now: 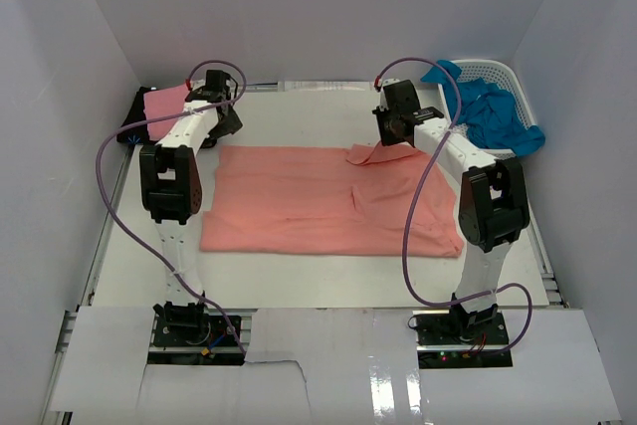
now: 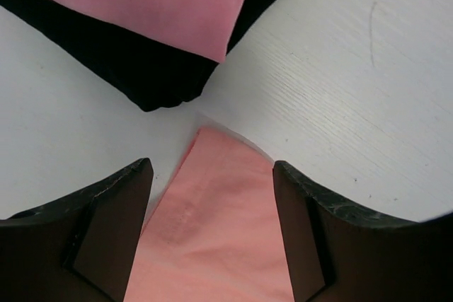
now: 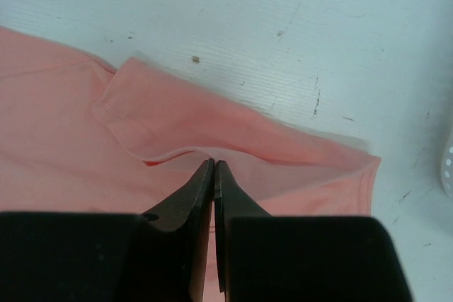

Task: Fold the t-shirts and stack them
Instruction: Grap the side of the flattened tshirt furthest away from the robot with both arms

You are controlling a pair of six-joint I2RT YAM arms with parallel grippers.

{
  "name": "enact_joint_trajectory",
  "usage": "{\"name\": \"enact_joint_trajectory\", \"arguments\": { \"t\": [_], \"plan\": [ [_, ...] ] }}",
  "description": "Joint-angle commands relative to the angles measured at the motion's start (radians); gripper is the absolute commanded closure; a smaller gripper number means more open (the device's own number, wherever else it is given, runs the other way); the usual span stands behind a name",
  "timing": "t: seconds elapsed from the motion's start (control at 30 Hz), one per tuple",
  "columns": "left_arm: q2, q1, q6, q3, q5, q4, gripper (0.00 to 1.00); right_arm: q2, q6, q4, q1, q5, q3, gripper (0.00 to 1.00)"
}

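Salmon-coral soft cloth t-shirt (image 1: 318, 201) lies spread flat, long axis running straight away from the white plastic lattice basket (image 1: 495, 65); right gripper (image 3: 214, 164), nearer the basket, is pinched onto the far edge; left gripper (image 2: 211, 167) gapes wide over the far-left corner.

No text, label, brand, number or sign can be read anywhere.

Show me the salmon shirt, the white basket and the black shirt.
salmon shirt (image 1: 299, 211), top view, middle of the spread cloth.
white basket (image 1: 493, 65), top view, far rim.
black shirt (image 2: 141, 76), left wrist view, exposed corner.
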Motion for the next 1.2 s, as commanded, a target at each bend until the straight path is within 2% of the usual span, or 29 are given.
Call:
{"name": "enact_joint_trajectory", "arguments": {
  "t": [0.0, 0.7, 1.0, 1.17],
  "plan": [
    [0.002, -0.006, -0.009, 0.005, -0.001, -0.007, 0.21, 0.001, -0.011, -0.001, 0.002, -0.013, 0.053, 0.92],
    [0.039, 0.008, -0.025, -0.029, 0.014, 0.013, 0.26, -0.003, -0.038, 0.002, 0.002, -0.015, 0.027, 0.92],
    [0.047, 0.035, -0.045, -0.04, 0.071, 0.025, 0.28, -0.014, -0.04, 0.012, 0.002, -0.029, -0.015, 0.92],
    [0.056, 0.043, -0.047, -0.049, 0.06, 0.03, 0.37, -0.022, -0.04, 0.015, 0.002, -0.026, -0.021, 0.92]
  ]
}}
